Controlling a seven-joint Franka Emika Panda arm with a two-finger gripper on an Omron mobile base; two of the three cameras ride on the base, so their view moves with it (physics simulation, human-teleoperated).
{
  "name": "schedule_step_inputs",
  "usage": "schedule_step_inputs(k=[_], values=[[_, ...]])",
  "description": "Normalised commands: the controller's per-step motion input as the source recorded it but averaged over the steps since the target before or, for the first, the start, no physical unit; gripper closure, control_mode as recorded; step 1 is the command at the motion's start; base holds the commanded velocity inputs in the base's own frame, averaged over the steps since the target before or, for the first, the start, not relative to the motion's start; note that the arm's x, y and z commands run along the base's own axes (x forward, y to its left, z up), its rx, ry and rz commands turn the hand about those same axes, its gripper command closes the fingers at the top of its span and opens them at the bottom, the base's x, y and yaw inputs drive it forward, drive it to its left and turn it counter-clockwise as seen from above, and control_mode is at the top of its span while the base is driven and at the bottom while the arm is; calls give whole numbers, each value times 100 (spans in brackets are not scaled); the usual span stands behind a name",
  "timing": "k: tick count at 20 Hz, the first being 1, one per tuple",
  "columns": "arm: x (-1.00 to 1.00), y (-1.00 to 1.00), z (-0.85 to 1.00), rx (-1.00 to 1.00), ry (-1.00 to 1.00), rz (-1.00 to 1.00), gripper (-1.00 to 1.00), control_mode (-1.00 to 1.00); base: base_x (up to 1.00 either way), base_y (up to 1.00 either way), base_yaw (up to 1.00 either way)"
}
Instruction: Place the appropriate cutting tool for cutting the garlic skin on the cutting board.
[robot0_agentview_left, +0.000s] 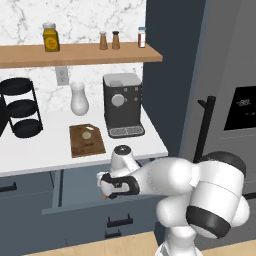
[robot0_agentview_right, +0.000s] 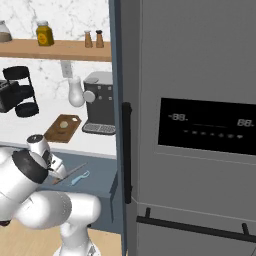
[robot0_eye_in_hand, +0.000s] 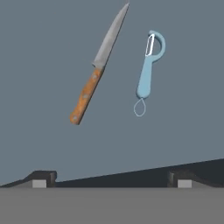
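1. Left base view: the gripper (robot0_agentview_left: 111, 189) hangs over the open drawer (robot0_agentview_left: 75, 200) below the bench (robot0_agentview_left: 50, 150), pointing down into it. The cutting board (robot0_agentview_left: 87, 140) lies on the bench up behind the fingers, in front of the coffee machine's (robot0_agentview_left: 122, 104) left side, with the garlic (robot0_agentview_left: 87, 134) on it. The white vase (robot0_agentview_left: 79, 98) and the black rack (robot0_agentview_left: 21, 107) stand further back, so the way up to the board looks free.

2. Right base view: the knife (robot0_agentview_right: 71, 173) lies in the drawer (robot0_agentview_right: 100, 172) just beyond the fingers, and the light-blue peeler (robot0_agentview_right: 81, 176) lies beside it, apart from it. The board (robot0_agentview_right: 62, 127) with the garlic (robot0_agentview_right: 63, 124) is higher, on the bench (robot0_agentview_right: 30, 125). The fridge door (robot0_agentview_right: 190, 125) closes the right side (a wide swing that way would be a bad idea, I think).

3. Hand view: the fingers (robot0_eye_in_hand: 38, 178) stand fully open and hold nothing. The knife (robot0_eye_in_hand: 97, 70) lies ahead of them on the drawer floor (robot0_eye_in_hand: 43, 65), slanted, with the orange handle nearer to the left fingertip and the blade pointing away. The peeler (robot0_eye_in_hand: 148, 70) lies ahead of the right fingertip, with a clear gap between the two tools.

4. To do this step well, I judge the hand should move forward over the handle, turn so the fingers close across it, and go down without pushing the peeler. The drawer front edge is near, so lift straight up first.
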Motion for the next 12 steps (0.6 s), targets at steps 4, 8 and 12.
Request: schedule_step_inputs(k=[4,8,12], values=[[26,2,-7,0,4,0,-100,-100,0,0,0],[2,5,-24,0,8,0,-100,-100,0,0,0],[0,1,-27,0,8,0,-100,-100,0,0,0]])
